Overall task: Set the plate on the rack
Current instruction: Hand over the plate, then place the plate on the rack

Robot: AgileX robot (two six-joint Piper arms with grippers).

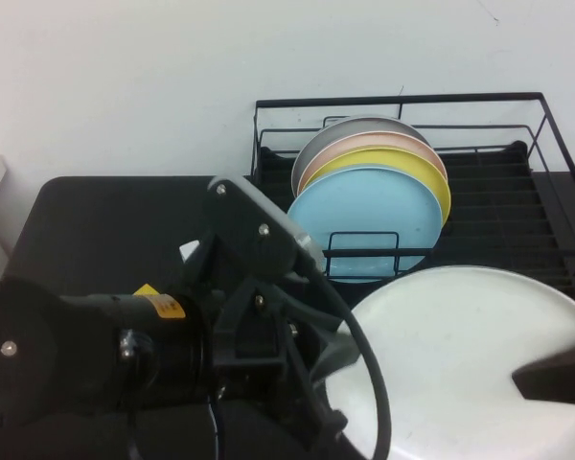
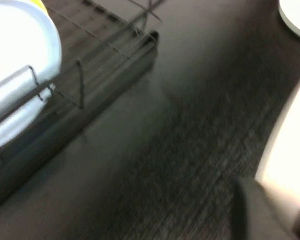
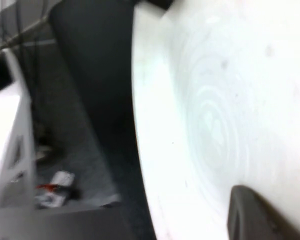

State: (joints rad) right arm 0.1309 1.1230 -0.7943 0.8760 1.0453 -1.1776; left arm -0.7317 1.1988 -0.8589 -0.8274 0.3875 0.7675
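Note:
The white plate [image 1: 460,355] hangs raised in front of the black wire rack [image 1: 402,100], tilted a little, at the lower right of the high view. My left gripper [image 1: 337,362] is at the plate's left rim; in the left wrist view the rim [image 2: 290,145] sits between its dark fingers [image 2: 255,210]. My right gripper [image 1: 556,381] grips the plate's right edge. In the right wrist view the plate [image 3: 225,100] fills the right half of the picture and one finger [image 3: 260,217] lies on its face.
The rack holds standing plates: grey [image 1: 364,123], pink [image 1: 388,144], yellow [image 1: 431,174] and light blue [image 1: 364,213] at the front. The rack's right half [image 1: 498,201] shows bare slats. A black mat [image 1: 105,220] covers the table to the left.

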